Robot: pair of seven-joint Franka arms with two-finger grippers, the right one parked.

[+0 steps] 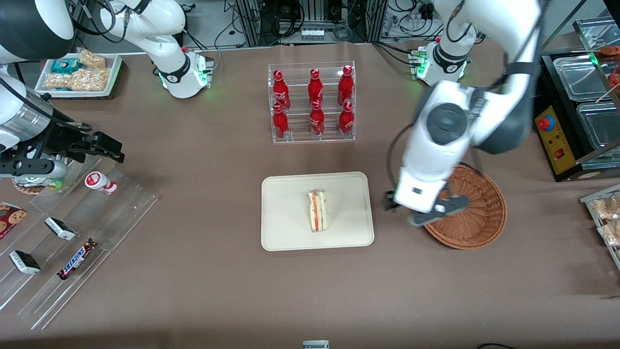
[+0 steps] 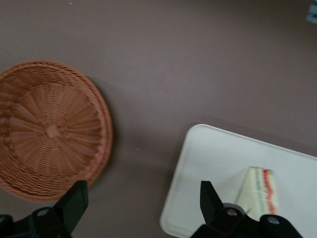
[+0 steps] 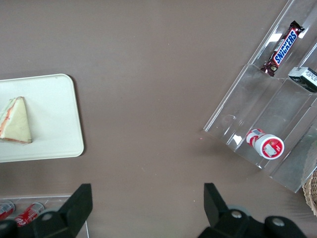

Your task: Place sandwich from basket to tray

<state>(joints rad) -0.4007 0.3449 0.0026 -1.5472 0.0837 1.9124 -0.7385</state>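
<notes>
The sandwich [image 1: 317,211] lies on the cream-white tray [image 1: 286,232], near its middle; it also shows in the left wrist view [image 2: 258,191] on the tray [image 2: 208,163]. The brown wicker basket [image 1: 477,218] stands beside the tray toward the working arm's end and holds nothing that shows; the wrist view shows its bare woven inside [image 2: 49,130]. My gripper [image 1: 395,206] hangs above the table between tray and basket, partly over the basket's rim. Its fingers [image 2: 74,201] are wide apart and hold nothing.
A clear rack of red bottles [image 1: 312,103] stands farther from the front camera than the tray. Clear stepped racks with snack bars [image 1: 75,259] lie toward the parked arm's end. A black box with a red button [image 1: 552,140] and bagged pastries [image 1: 605,213] lie toward the working arm's end.
</notes>
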